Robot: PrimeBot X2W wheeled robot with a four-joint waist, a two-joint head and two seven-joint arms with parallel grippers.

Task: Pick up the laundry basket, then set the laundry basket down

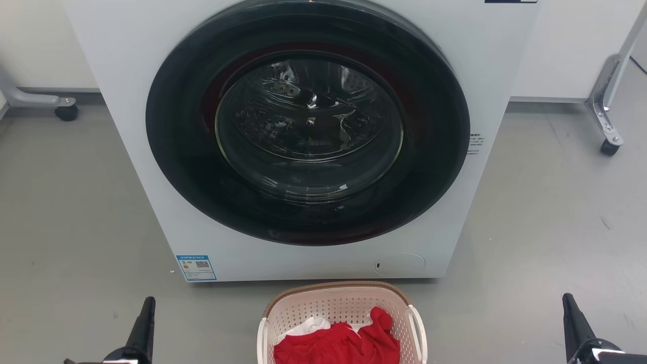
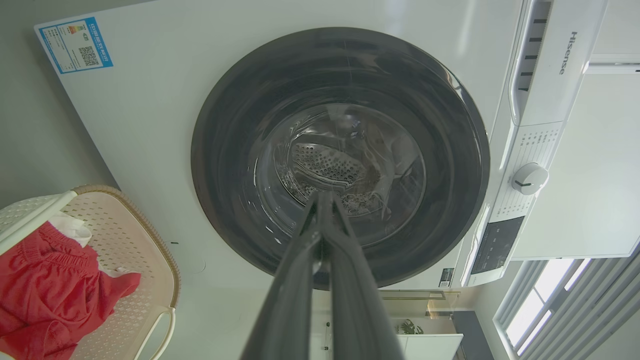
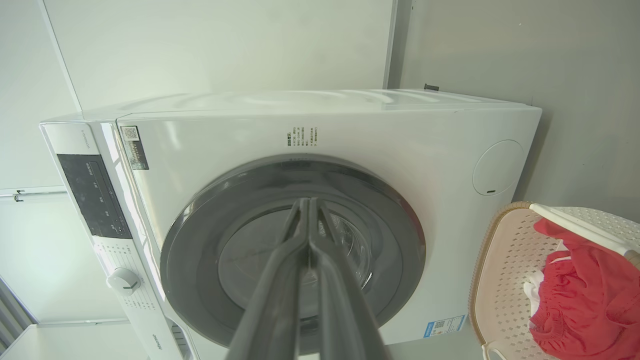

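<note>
Grey floor (image 1: 76, 227) before a white front-loading washing machine (image 1: 126, 76) holds the pale pinkish-white perforated plastic laundry basket (image 1: 331, 286), midway between my left gripper (image 1: 149, 303) and right gripper (image 1: 567, 299), both closed on nothing, one white side handle facing each.

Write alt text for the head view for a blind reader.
A laundry basket of red and white clothes sits on the grey floor before a closed washing machine, with the left gripper and right gripper flanking it.
</note>
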